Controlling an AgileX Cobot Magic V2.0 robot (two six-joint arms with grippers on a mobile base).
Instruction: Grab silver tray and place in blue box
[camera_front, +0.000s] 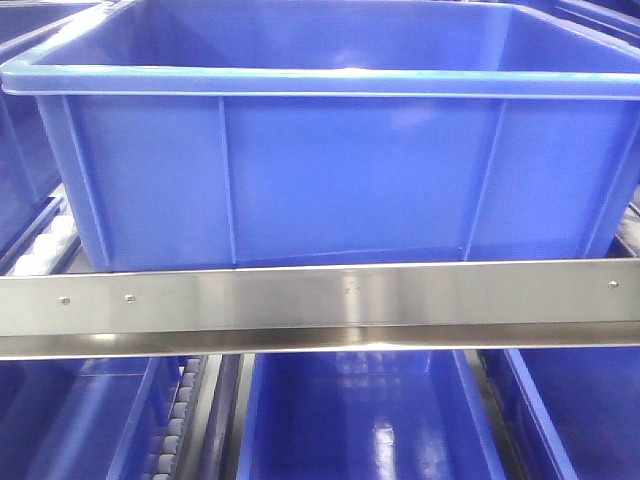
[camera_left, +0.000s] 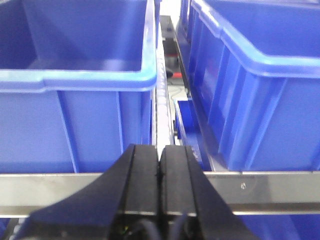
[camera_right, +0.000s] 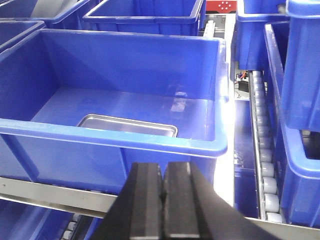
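Note:
The silver tray (camera_right: 129, 125) lies flat on the floor of the blue box (camera_right: 150, 142), near its front wall; only its far part shows over the box rim in the right wrist view. The same blue box (camera_front: 330, 170) fills the front view, its inside hidden there. My right gripper (camera_right: 163, 167) is shut and empty, in front of and below the box's front rim. My left gripper (camera_left: 159, 150) is shut and empty, pointing at the gap between two blue crates.
A steel rail (camera_front: 320, 305) runs across in front of the box, also seen in the left wrist view (camera_left: 270, 192). More blue crates stand beside, behind and below (camera_front: 370, 420). A roller track (camera_right: 265, 165) runs along the right of the box. A crate (camera_left: 75, 80) sits left of the gap.

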